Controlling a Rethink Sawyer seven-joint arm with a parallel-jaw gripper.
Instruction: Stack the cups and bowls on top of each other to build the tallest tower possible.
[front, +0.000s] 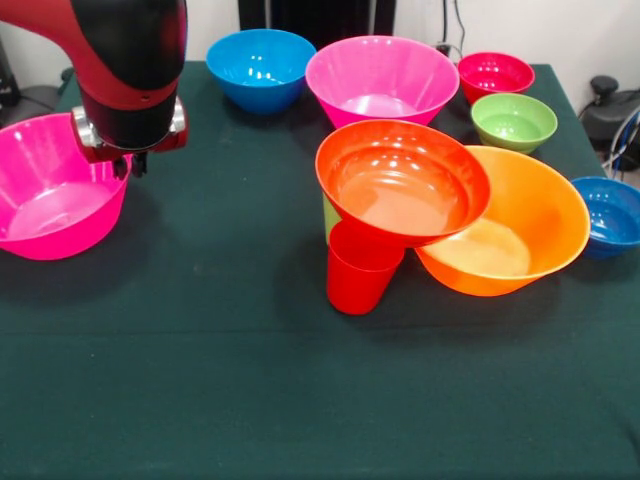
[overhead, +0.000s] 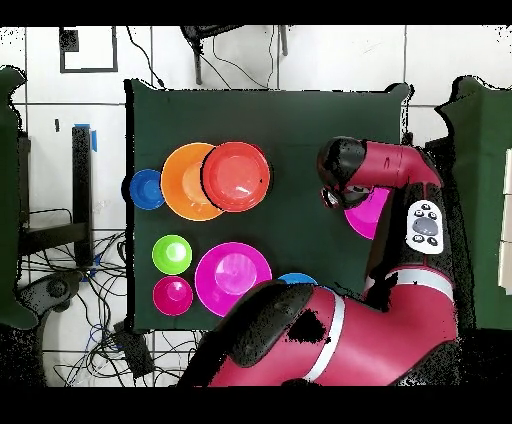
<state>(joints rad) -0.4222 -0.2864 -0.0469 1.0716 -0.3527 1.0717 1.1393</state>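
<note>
A medium red-orange bowl (front: 400, 185) rests tilted on an upright red cup (front: 360, 272) and leans on the rim of the big orange bowl (front: 515, 230). A sliver of the lime green cup (front: 331, 218) shows behind the red cup. My gripper (front: 130, 165) hangs under the arm at the left, over the right rim of a big pink bowl (front: 50, 195), holding that rim between its fingers. In the overhead view the arm's head (overhead: 343, 175) hides the gripper, and the red-orange bowl (overhead: 237, 176) overlaps the orange bowl (overhead: 180, 190).
At the far side stand a light blue bowl (front: 260, 65), a second big pink bowl (front: 380, 78), a small magenta-red bowl (front: 495, 75) and a green bowl (front: 513, 120). A dark blue bowl (front: 610, 215) sits at the right edge of the table.
</note>
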